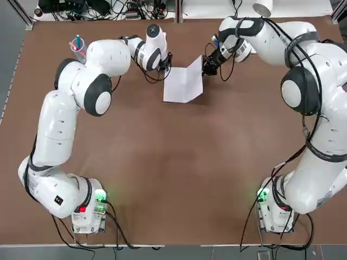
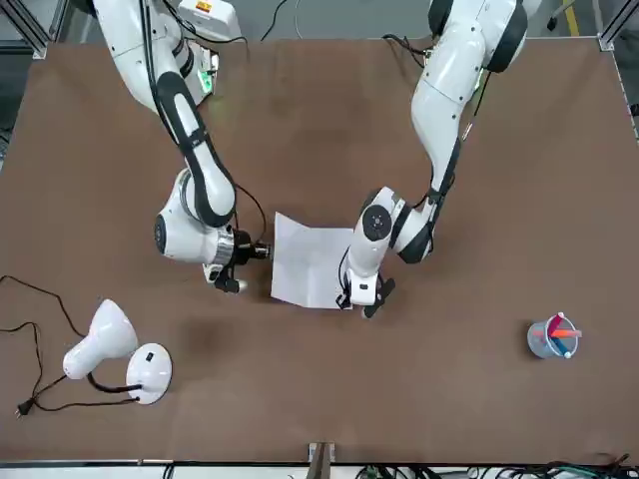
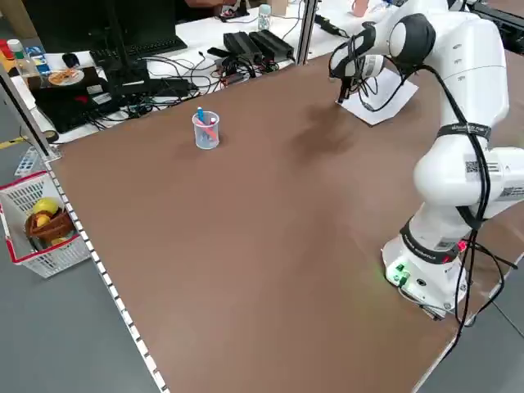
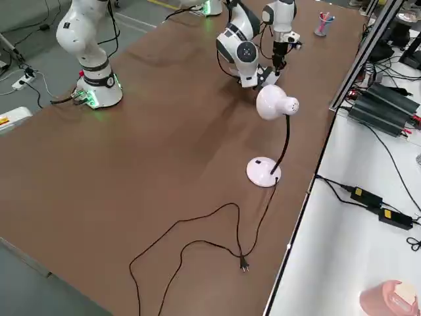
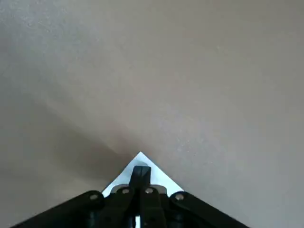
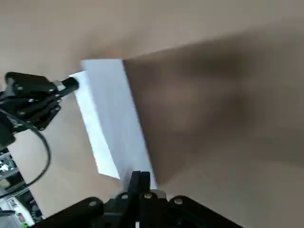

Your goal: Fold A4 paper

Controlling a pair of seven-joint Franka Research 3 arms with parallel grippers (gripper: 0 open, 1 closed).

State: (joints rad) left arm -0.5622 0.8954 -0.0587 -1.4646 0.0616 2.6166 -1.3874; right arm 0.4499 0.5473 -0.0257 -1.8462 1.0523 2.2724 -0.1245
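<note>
Top: you look straight down on the table [image 1: 173,179].
Front: faces the arms.
Wrists: close up.
Shared: the paper [image 1: 183,84].

Two white Franka arms w/ black tools

Glossy white rounded shells, dark grey round joint caps, black cables looped along the wrists & trailing from the bases. Green lights glow at both bases, red spot on left one. Left tool [image 1: 167,66] & right tool [image 1: 206,69]: black, slim fingers, small screws visible near the fingers.

Robotics lab, two white robot arms [image 1: 70,124] bolted to a brown desk [image 1: 179,179], aluminium framing at the desk edge, power supplies and tangled cables [image 3: 246,49] on a side bench, grey floor
</note>
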